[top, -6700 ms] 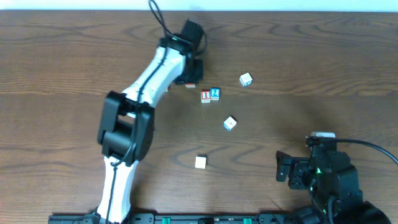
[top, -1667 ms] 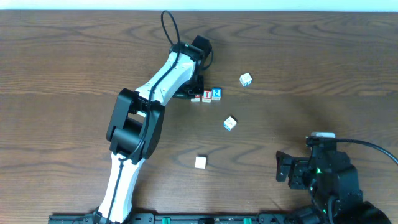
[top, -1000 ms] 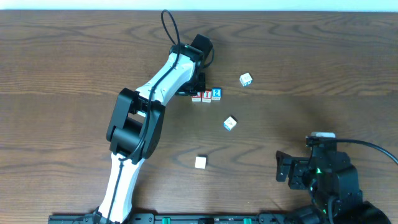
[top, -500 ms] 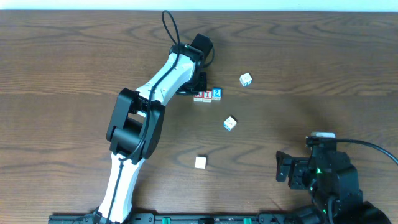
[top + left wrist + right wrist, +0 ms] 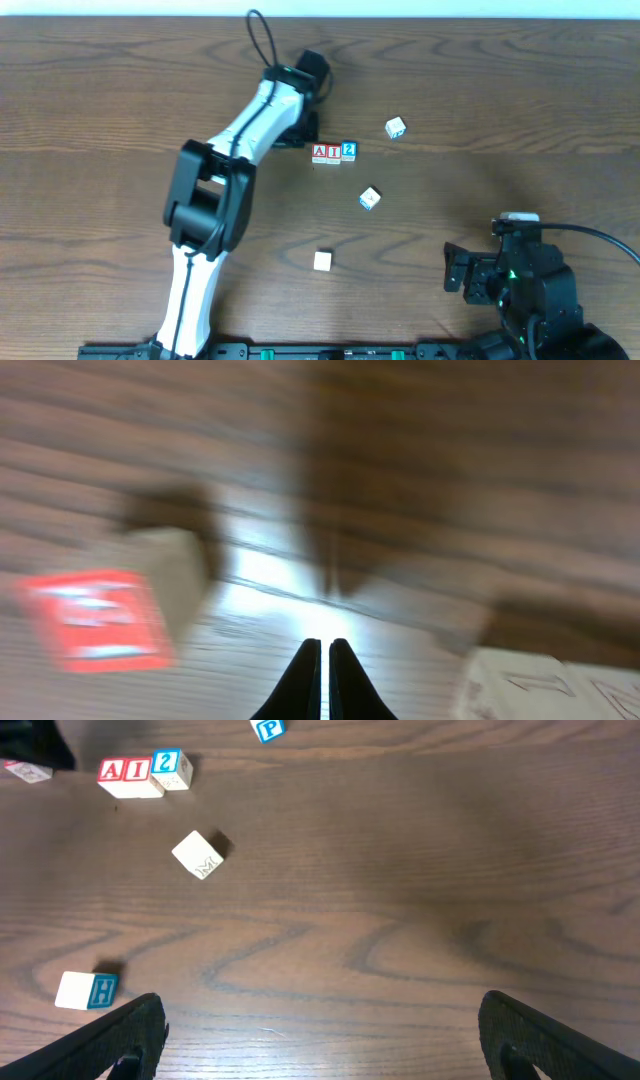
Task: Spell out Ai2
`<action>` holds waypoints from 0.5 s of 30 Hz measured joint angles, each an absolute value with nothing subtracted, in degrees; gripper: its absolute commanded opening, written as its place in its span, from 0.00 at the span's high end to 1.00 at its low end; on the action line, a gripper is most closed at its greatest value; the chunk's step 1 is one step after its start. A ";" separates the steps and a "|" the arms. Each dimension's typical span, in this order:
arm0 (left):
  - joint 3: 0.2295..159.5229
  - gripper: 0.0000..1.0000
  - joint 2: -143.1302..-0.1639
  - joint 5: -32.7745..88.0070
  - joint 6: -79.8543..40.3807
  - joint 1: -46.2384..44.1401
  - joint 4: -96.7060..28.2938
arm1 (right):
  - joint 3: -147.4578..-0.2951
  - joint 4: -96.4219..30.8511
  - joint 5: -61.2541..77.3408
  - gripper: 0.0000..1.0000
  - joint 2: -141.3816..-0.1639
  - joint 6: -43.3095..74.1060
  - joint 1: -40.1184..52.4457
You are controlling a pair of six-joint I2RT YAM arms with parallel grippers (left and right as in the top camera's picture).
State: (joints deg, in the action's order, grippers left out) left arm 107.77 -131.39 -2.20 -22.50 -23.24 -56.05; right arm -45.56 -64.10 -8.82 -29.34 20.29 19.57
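Your pale square cubes A, I, 2 sit side by side on the wood-grain table toward its far edge, with the left gripper pinched together on nothing and the right gripper spread wide, empty.

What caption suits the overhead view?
Left tool beside the row of blocks reading A, I, 2, with loose blocks scattered nearby.

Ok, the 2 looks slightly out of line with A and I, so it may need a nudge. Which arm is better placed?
Left. The left arm ends right beside the A block, near the 2 block, jaws shut, good for nudging. The right arm sits far off at the near edge.
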 measured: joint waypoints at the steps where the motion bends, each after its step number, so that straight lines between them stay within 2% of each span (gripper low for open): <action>1: 107.87 0.80 -130.02 -2.55 -22.50 -22.00 -56.14 | -45.56 -64.07 -8.82 0.01 -29.36 20.29 19.57; 2: 108.20 0.58 -128.57 -2.87 -22.35 -20.95 -56.21 | -45.56 -64.10 -8.82 0.01 -29.36 20.29 19.57; 4: 109.36 0.05 -124.01 -3.31 -22.46 -18.57 -56.18 | -45.56 -64.07 -8.84 0.01 -29.36 20.29 19.57; 10: 112.25 0.05 -105.71 -3.97 -22.50 -12.78 -55.88 | -45.56 -64.12 -8.82 0.01 -29.34 20.29 19.57; 15: 112.71 0.05 -96.99 -4.34 -22.50 -12.16 -55.96 | -45.56 -64.10 -8.84 0.01 -29.34 20.29 19.57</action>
State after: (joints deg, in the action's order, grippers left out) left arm 112.71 -96.99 -4.34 -22.50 -12.16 -55.96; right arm -45.56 -64.10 -8.84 -29.34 20.29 19.57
